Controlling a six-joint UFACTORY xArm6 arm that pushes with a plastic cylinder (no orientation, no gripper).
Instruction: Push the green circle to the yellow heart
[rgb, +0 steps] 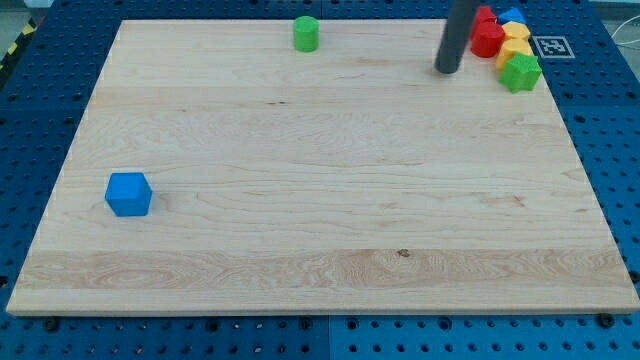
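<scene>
Nearest, the blue cube (128, 193) sits clear on the counter (330, 210), while far back my tip (446, 71), a bare rod with no hand, stands between the green circle (306, 33) and the yellow heart (516, 45), so a glancing push risks scattering that cluster.

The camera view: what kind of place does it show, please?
Probably a robotics lab bench: a wooden board lies on a blue perforated table, a printed marker tag sits beside it, and my tip stands by small coloured blocks.

Bright, even overhead light, soft short shadows, sharp focus throughout.
</scene>
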